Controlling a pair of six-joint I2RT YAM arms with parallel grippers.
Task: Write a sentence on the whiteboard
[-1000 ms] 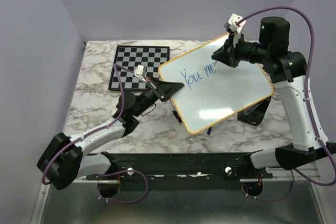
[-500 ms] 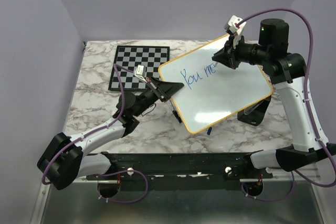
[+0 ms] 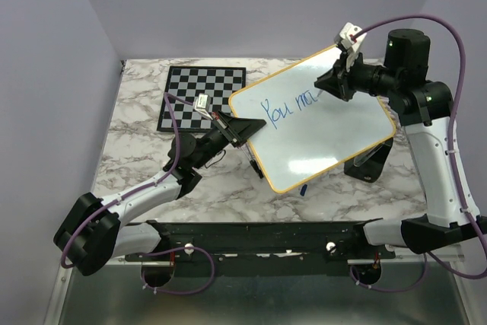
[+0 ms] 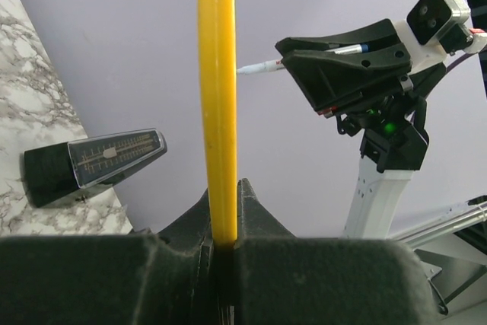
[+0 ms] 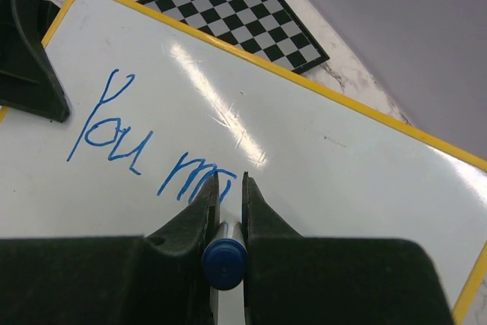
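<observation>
The whiteboard [image 3: 327, 131], white with a yellow frame, is held tilted above the marble table. My left gripper [image 3: 255, 130] is shut on its left edge; in the left wrist view the yellow frame [image 4: 217, 89] runs up from between the jaws of the left gripper [image 4: 224, 192]. My right gripper [image 3: 319, 85] is shut on a blue marker [image 5: 224, 262], whose tip touches the board. The sentence [image 3: 293, 104] stands in blue as "You" plus the start of a second word [image 5: 190, 176], just ahead of the right gripper [image 5: 228, 182].
A black-and-white chessboard [image 3: 202, 97] lies on the table at the back left, partly behind the board. A black metronome [image 3: 369, 164] sits under the board's right corner. A dark pen [image 3: 255, 164] lies under its lower left edge.
My right gripper has moved to the right along the board with the marker, and the second word has grown by a stroke. The left arm and the board have stayed still.
</observation>
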